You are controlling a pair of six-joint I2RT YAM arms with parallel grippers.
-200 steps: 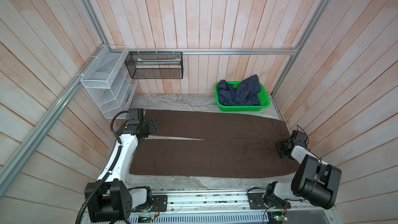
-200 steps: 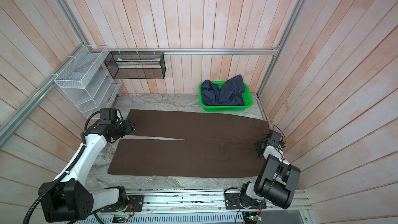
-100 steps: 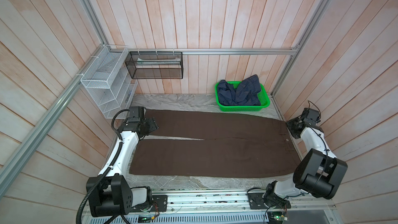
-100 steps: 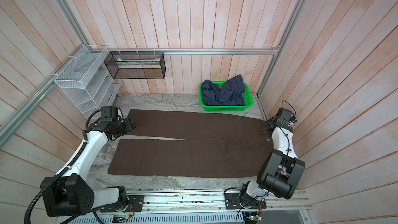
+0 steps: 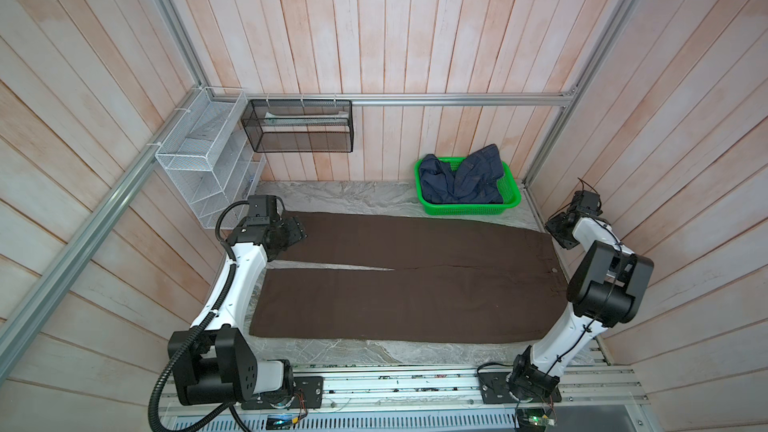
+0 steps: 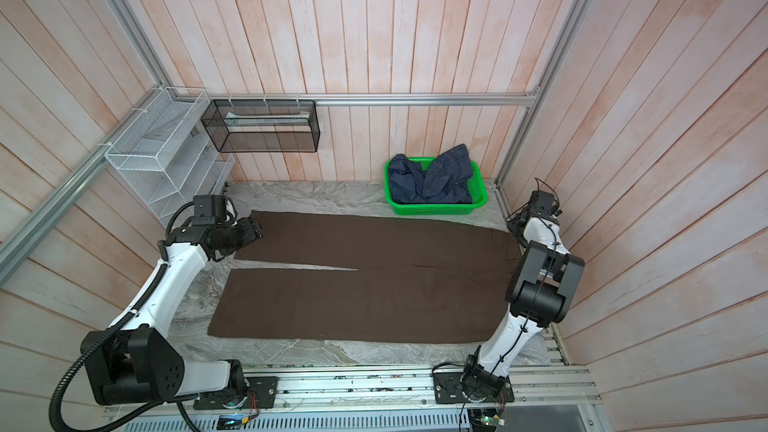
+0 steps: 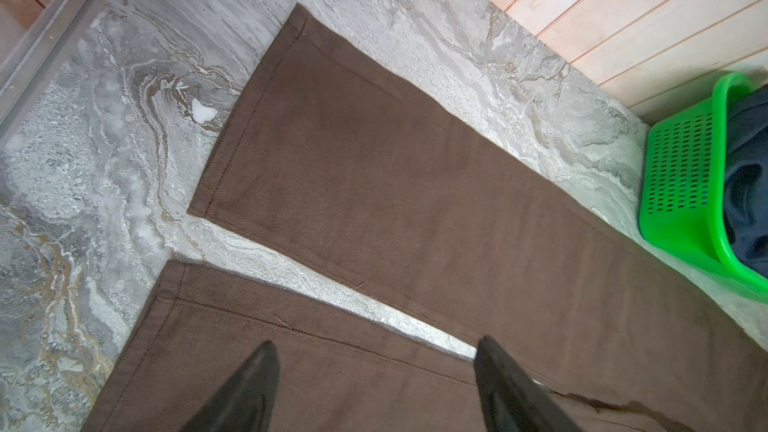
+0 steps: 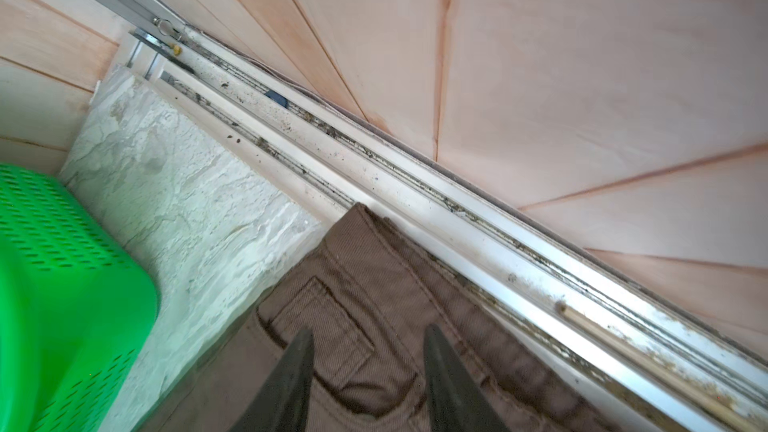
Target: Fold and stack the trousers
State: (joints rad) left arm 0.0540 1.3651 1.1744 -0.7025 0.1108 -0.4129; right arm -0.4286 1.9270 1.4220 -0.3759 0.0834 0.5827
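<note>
Pre-fold step: trousers (image 5: 407, 284) flat on the counter (image 5: 353, 197), left claw (image 7: 376, 342) spread over the hems (image 7: 216, 184), right claw (image 8: 370, 328) spread over the waistband (image 8: 374, 234); next, each likely pinches its far edge

Two arms of the same make. Left arm (image 5: 241, 280): long white tubes joined by fat black round joints. Thick black ribbed hose (image 5: 166, 371) along the side, tied on with a small white strap. Black bottom block (image 5: 232, 371) dotted with tiny round holes. Right arm (image 5: 575, 330): white tubes too, with a big black boxy joint (image 5: 606, 288) in the middle and a thin black cable (image 5: 562, 353) tied along the tube. Small black camera box (image 5: 585, 203) near the tip, with thin curly wires. Left fingers (image 7: 249, 388) and right fingers (image 8: 293, 380): dark, smooth, thin and pointed like beaks.
</note>
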